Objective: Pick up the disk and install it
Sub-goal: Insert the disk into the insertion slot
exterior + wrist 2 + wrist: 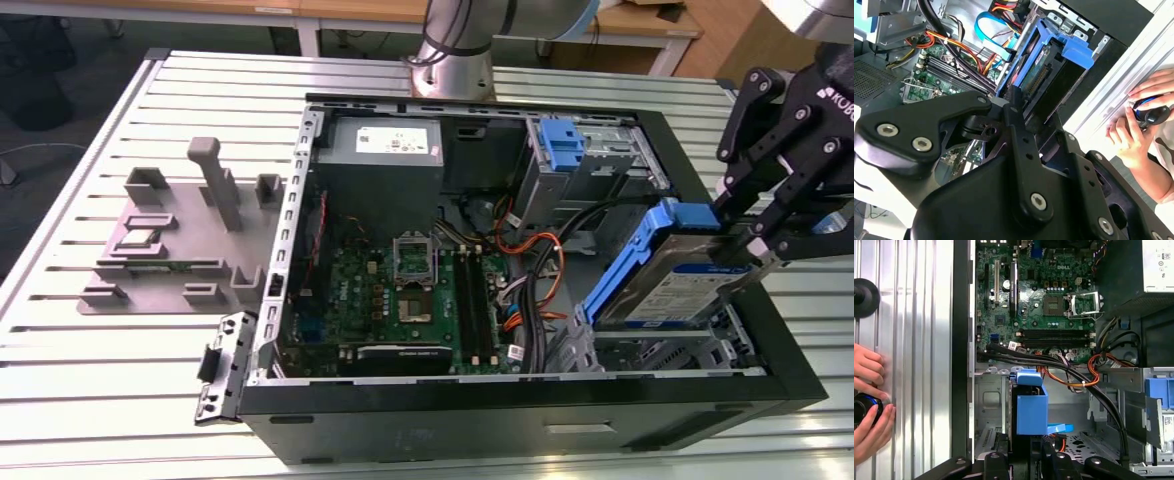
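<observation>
Evidently the disk point(663, 285) was held clamped at its upper end by the closed gripper point(745, 243), tilted over the drive bay point(667, 350) in the open computer case point(507, 395), and was judged stiff, fairly heavy, shock-sensitive, best gripped across its blue carrier rails point(625, 265).

The disk point(663, 283) stands tilted within the computer case point(507, 408).

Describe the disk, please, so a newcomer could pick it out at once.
Find the open black computer case. At its end on the exterior view's right, the gripper holds the disk tilted. Its silver body and white-and-blue label set it apart from the plain blue latch nearby.
</observation>
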Tool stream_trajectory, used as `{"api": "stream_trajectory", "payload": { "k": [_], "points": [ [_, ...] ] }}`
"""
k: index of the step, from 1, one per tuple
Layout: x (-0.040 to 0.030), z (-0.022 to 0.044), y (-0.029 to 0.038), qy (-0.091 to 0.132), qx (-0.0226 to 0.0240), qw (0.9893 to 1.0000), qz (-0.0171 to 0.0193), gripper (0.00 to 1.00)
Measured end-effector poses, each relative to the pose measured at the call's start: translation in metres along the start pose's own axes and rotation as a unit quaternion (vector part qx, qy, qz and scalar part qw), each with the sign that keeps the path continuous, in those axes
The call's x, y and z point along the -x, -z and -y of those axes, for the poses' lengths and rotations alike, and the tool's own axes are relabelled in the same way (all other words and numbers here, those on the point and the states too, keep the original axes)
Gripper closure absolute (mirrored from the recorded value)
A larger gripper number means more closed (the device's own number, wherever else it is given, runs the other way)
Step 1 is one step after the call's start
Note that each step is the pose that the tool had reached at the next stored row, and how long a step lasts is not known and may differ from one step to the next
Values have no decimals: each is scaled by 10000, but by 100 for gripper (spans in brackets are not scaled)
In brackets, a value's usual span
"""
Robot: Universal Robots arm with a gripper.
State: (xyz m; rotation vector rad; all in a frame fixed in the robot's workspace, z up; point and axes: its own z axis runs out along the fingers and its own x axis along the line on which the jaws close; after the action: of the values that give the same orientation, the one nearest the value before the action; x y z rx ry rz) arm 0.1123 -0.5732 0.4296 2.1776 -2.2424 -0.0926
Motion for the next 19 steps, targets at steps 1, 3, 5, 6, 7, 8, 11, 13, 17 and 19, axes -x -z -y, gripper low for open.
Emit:
{"api": "stream_trajectory", "payload": {
  "k": [1,3,5,6,7,8,11,13,17,19],
  "points": [
    [0,0,0,0,0,10000,0,65],
    [0,1,-6,0,0,10000,1,65],
    [-3,2,-41,0,0,10000,3,65],
    [-4,3,-58,0,0,10000,1,65],
    [-5,4,-75,0,0,10000,1,65],
    [-6,5,-94,0,0,10000,1,65],
    [-11,8,-149,0,0,10000,1,65],
    [-11,9,-170,0,0,10000,1,65],
    [-12,9,-171,0,0,10000,0,65],
    [-13,11,-200,0,0,10000,2,65]
  ]
}}
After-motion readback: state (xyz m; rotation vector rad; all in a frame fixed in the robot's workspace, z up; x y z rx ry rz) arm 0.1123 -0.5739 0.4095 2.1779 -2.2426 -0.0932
